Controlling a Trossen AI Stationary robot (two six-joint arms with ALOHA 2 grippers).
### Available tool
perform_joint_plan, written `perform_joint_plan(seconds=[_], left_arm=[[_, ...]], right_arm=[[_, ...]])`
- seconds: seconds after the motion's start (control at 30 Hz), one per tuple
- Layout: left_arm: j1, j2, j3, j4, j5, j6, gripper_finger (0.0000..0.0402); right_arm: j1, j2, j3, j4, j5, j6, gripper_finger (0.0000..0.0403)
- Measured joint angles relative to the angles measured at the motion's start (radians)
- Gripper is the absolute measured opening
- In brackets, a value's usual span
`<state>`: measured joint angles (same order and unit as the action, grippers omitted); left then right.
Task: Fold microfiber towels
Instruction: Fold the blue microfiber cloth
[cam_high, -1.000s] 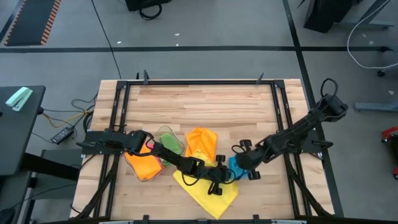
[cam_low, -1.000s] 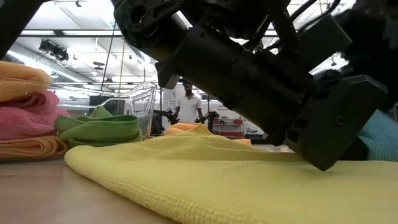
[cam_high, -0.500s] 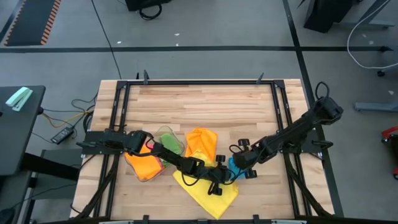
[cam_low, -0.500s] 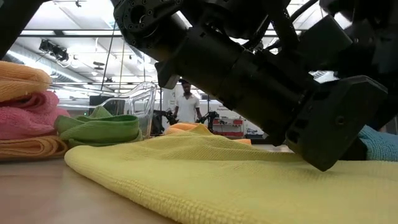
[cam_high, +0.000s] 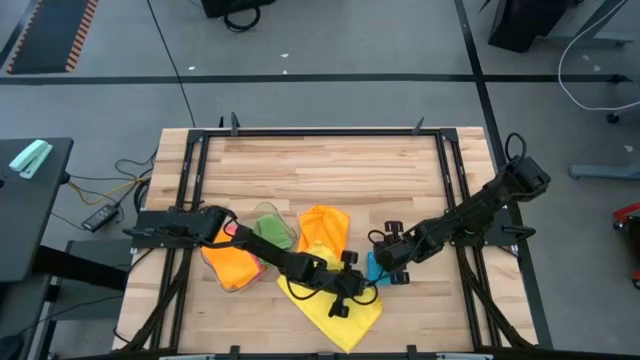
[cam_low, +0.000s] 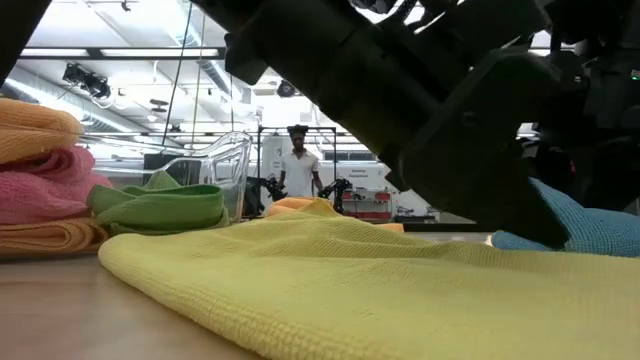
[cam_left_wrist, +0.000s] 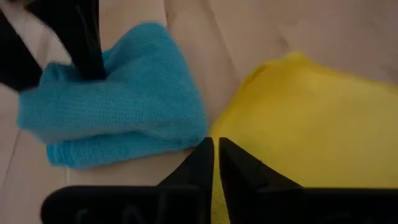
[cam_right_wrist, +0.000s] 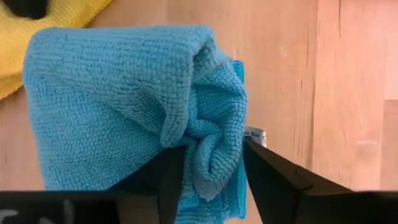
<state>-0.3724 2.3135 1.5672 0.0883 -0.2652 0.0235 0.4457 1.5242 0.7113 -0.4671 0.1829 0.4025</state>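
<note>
A yellow towel (cam_high: 335, 305) lies spread flat near the table's near edge. Beside it, toward the right, a blue towel (cam_right_wrist: 118, 93) lies bunched on the wood. My left gripper (cam_left_wrist: 215, 149) is shut and hovers low at the yellow towel's edge (cam_left_wrist: 236, 118), next to the blue one (cam_left_wrist: 118, 112). My right gripper (cam_right_wrist: 214, 162) points steeply down over the blue towel (cam_high: 374, 268), its fingers standing apart. My left gripper's tips sit right at the yellow towel's edge; I cannot tell whether they touch it. My right gripper comes from above. A bunched fold of the blue towel (cam_right_wrist: 211, 140) stands between its open fingers and fills the gap. The towel lies on the table.
A clear plastic tray (cam_low: 215, 160) with a green towel (cam_low: 160, 205) stands to the left. Beside it is a stack of orange and pink towels (cam_high: 232, 262). Another orange towel (cam_high: 322, 230) lies beyond the yellow one. Black rails (cam_high: 195, 180) frame the table. A person (cam_low: 300, 165) stands far behind.
My left gripper has risen off the yellow towel, which stays flat. My right gripper has come down, and the blue towel that hung raised at the right now lies on the table.
</note>
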Motion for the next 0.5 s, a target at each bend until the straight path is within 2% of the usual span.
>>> perform_joint_plan(seconds=[0.13, 0.3, 0.5], left_arm=[[-0.004, 0.000, 0.000, 0.029, -0.003, 0.010, 0.0026], [0.000, 0.000, 0.000, 0.179, -0.016, 0.010, 0.0032], [0.046, 0.010, 0.003, 0.211, -0.099, 0.002, 0.0035]], right_arm=[[0.000, 0.000, 0.000, 0.000, 0.000, 0.007, 0.0185], [0.000, 0.000, 0.000, 0.002, 0.000, 0.010, 0.0191], [0.002, 0.000, -0.001, 0.005, 0.003, 0.006, 0.0191]])
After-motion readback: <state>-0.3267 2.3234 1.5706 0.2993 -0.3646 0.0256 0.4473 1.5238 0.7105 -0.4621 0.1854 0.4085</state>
